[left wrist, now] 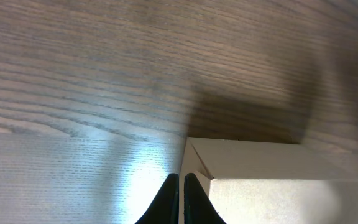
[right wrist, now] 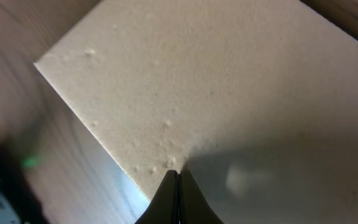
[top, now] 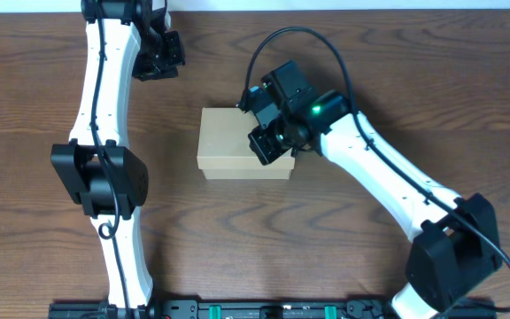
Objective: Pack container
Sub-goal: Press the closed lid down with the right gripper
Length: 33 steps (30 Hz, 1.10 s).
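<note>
The container (top: 227, 142) is a tan cardboard box with its lid down, lying at the middle of the wooden table. My right gripper (top: 268, 143) is shut and empty, with its tips on the right part of the lid. In the right wrist view the shut tips (right wrist: 176, 173) touch the lid (right wrist: 229, 81) near one edge. My left gripper (top: 165, 55) is at the far left of the table, apart from the box. In the left wrist view its fingers (left wrist: 181, 178) are shut and empty, and a corner of the box (left wrist: 272, 180) shows beyond them.
The wooden table (top: 42, 106) is bare around the box. The left arm (top: 104, 159) runs down the left side and the right arm (top: 397, 186) crosses from the lower right. No stationery items show in any view.
</note>
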Tool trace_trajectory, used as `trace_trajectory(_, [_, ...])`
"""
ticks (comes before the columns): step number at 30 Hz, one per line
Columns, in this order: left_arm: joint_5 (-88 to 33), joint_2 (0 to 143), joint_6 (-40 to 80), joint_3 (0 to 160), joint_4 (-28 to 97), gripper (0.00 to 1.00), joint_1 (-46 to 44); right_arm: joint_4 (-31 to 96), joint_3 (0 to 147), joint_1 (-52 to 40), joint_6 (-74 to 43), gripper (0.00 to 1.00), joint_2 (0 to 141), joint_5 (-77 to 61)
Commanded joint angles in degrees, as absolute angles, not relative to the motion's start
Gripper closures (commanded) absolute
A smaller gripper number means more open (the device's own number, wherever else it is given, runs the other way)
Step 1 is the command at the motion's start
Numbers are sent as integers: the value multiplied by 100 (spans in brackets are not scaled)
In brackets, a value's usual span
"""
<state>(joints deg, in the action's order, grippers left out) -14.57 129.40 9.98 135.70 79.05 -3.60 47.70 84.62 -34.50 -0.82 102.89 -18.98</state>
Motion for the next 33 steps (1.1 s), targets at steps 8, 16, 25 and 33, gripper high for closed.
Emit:
trace_trajectory(8, [-1306, 12733, 1186, 13710, 7946, 94, -377, 4696, 8407, -3701, -49, 99, 10864, -1302])
trace_trajectory(16, [-1306, 12733, 1186, 13710, 7946, 94, -377, 4665, 8407, -3841, -148, 98, 11297, -1173])
trace_trajectory(25, [-1308, 12713, 1184, 13712, 7944, 94, -377, 4602, 8423, -3854, -314, 99, 11050, -1225])
trace_trajectory(33, [-1310, 12213, 1184, 13712, 7946, 78, -373, 4604, 8433, -3712, -283, 77, 9948, -891])
